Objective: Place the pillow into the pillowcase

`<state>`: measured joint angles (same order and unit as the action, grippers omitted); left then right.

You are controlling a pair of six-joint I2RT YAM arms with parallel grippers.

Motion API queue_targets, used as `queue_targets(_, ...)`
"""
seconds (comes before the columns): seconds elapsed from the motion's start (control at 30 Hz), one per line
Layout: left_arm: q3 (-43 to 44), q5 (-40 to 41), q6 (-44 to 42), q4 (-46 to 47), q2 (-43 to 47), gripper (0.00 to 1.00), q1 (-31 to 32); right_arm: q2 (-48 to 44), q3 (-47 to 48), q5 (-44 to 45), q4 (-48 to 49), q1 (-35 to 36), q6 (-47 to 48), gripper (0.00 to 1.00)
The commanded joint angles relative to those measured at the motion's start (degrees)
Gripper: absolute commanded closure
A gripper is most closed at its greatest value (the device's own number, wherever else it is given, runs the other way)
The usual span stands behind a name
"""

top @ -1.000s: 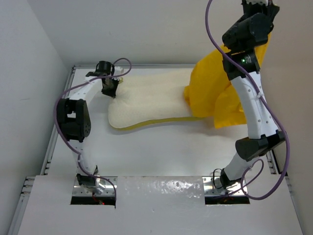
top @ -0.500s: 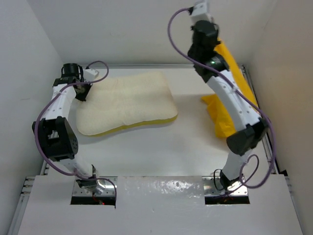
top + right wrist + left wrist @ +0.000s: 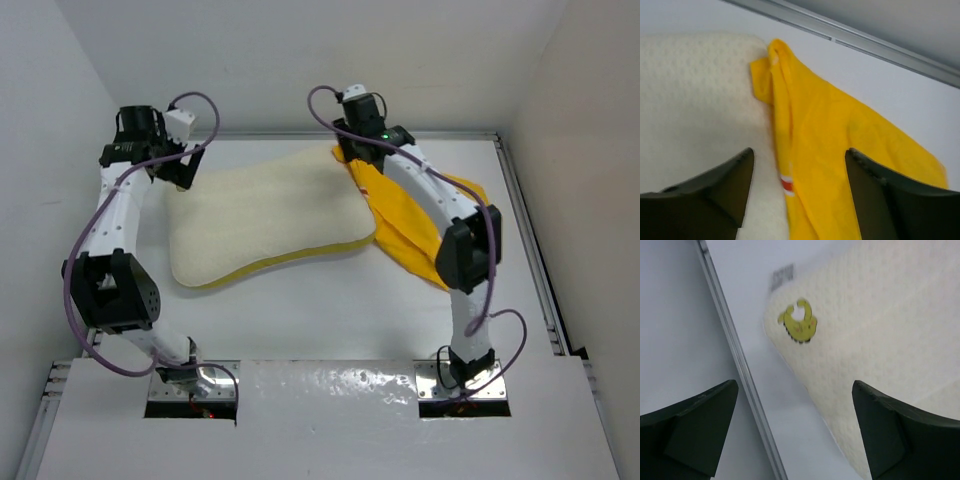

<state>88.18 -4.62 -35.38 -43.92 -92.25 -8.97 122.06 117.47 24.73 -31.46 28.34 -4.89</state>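
Open left hand [image 3: 795, 432] above the pillow [image 3: 880, 340] corner with yellow-green logo [image 3: 799, 326].

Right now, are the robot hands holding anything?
No, nothing. Both are open: the left gripper by the pillow, the right gripper by the pillowcase.

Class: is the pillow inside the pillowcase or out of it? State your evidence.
Out. The pillow lies bare and whole; the pillowcase lies bunched along one end.

Open passage runs along the near strip of the table [image 3: 330, 310]. The pillow [image 3: 265, 215] and pillowcase [image 3: 398, 228] touch, leaving no gap between them. Walls [image 3: 300, 60] close the left, far and right sides.
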Motion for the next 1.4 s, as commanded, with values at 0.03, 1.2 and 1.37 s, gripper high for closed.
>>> queue_targets(0.03, 8.1, -2.8, 6.6, 2.6, -0.3, 0.07, 6.7, -20.0, -12.4, -5.8, 7.6, -6.4, -4.7, 1.0)
queue_targets(1.2, -7.9, 16.9, 8.7, 12.8, -24.3, 1.0, 28.8, -18.1, -47.5, -4.7, 24.7, -11.7, 12.5, 1.0)
queue_targets(1.37, -13.8, 16.7, 8.3, 16.8, -17.9, 1.0, 27.4, -23.4, -43.0, -3.3, 20.2, -11.7, 11.4, 1.0)
